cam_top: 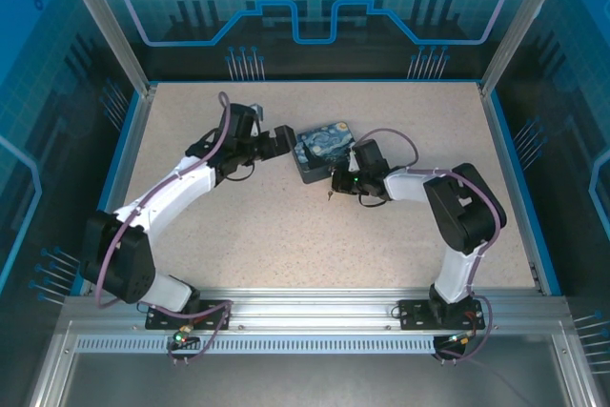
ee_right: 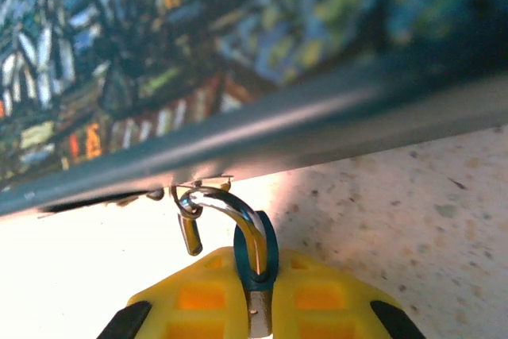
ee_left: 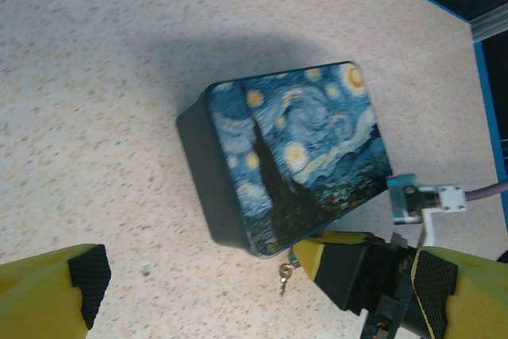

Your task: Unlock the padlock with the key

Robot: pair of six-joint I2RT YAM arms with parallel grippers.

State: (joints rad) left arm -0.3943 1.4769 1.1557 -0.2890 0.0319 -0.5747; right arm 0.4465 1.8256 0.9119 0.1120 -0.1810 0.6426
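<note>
– Right gripper sits nearest. Its yellow fingers are pinched narrow on what I take for the padlock, its bluish body edge-on between them.

– Where's the lock, going by the box?

– Right under the box's lower edge. Its shackle curves up out of the claw to a little catch on the box. So the long axis runs from the claw straight toward the box.

– And the key?

– What looks like the key dangles just beside the shackle, at that same edge. It's hung from a small ring.

– The other arm?

– Left gripper stands by the box's end, round the corner from the lock, jaws wide and holding nothing. The right arm is much the nearer. I reckon the left must come round that corner to reach the key.
</note>
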